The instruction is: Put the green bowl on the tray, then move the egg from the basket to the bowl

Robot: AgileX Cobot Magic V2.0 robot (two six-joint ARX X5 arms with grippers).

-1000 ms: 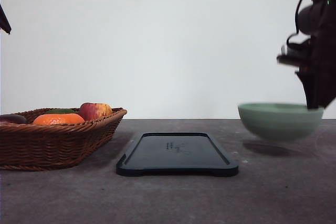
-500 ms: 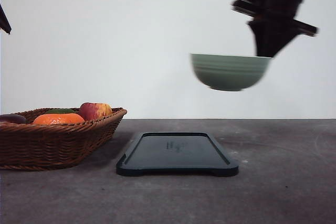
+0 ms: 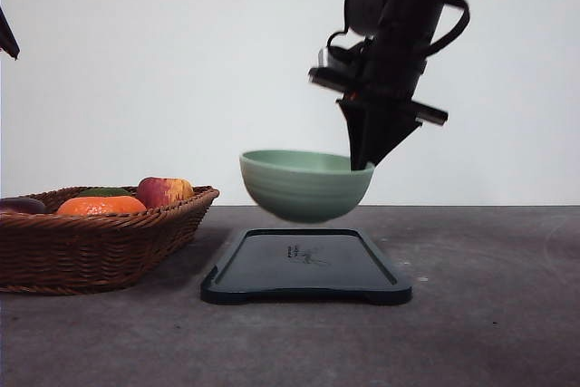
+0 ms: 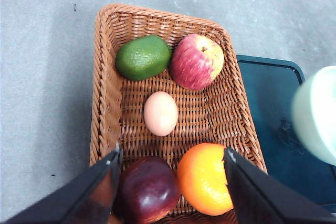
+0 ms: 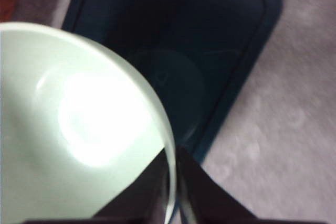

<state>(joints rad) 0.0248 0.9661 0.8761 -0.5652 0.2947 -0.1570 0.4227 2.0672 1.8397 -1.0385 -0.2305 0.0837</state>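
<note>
Green bowl (image 3: 305,185): rigid glazed ceramic by the look, probably fairly heavy for its size, slick and chip-prone. Judged best held at the rim wall, one finger inside and one outside. That is the hold in use: right jaws (image 3: 361,162) pinch the rim on the bowl's right side, so the bowl hangs out sideways from them, cantilevered. Expect it to want to tip or slip in the pinch; set-down should be soft.

Bowl position: in the air, clear of the tray (image 3: 306,266), directly above it, not touching. Right wrist view confirms the rim clamped between the fingers (image 5: 197,195), tray (image 5: 226,40) beneath.

Right arm pose: reaching in from above, wrist pitched steeply down, fingers pointing at the counter (image 3: 489,314).

Left jaws (image 4: 170,179): spread wide, holding nothing, poised over the wicker basket (image 4: 107,93). Egg (image 4: 160,113) lies mid-basket just ahead of the open fingers, between apple (image 4: 196,61) and orange (image 4: 206,178). Egg: light, smooth, fragile; a gentle grasp across its short axis seems right.
</note>
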